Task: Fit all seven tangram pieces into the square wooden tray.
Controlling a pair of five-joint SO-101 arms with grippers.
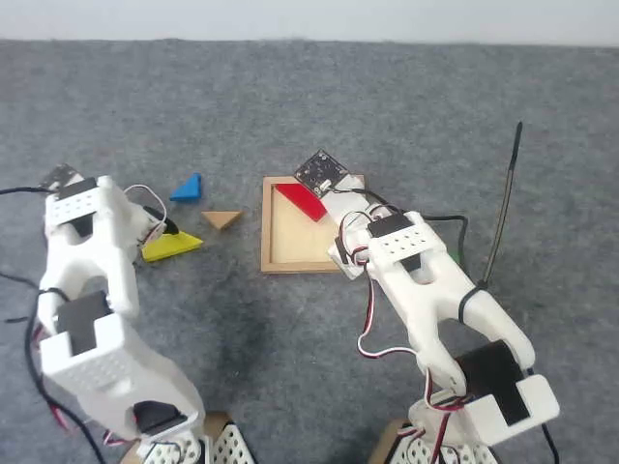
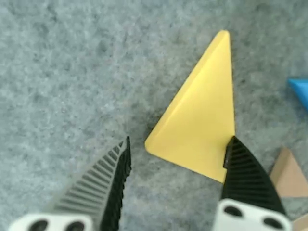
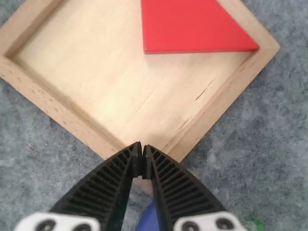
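Observation:
A yellow triangle [image 2: 202,120] lies flat on the grey mat, and my left gripper [image 2: 179,144] stands open around its near corner, one fingertip [image 2: 233,149] touching its edge. In the high view this gripper [image 1: 167,232] is at the yellow triangle [image 1: 174,246]. A blue triangle [image 1: 187,188] and a small tan triangle [image 1: 221,219] lie just beyond it. The square wooden tray [image 1: 268,232] holds a red piece [image 1: 301,200] along its far side. My right gripper [image 3: 143,147] is shut and empty over the tray's near corner [image 3: 144,139], away from the red piece [image 3: 192,26].
A blue piece [image 3: 147,219] peeks out under the right gripper, and a green one [image 1: 452,258] lies beside the right arm. A thin black rod [image 1: 505,198] stands right of the tray. Open mat lies in front of the tray.

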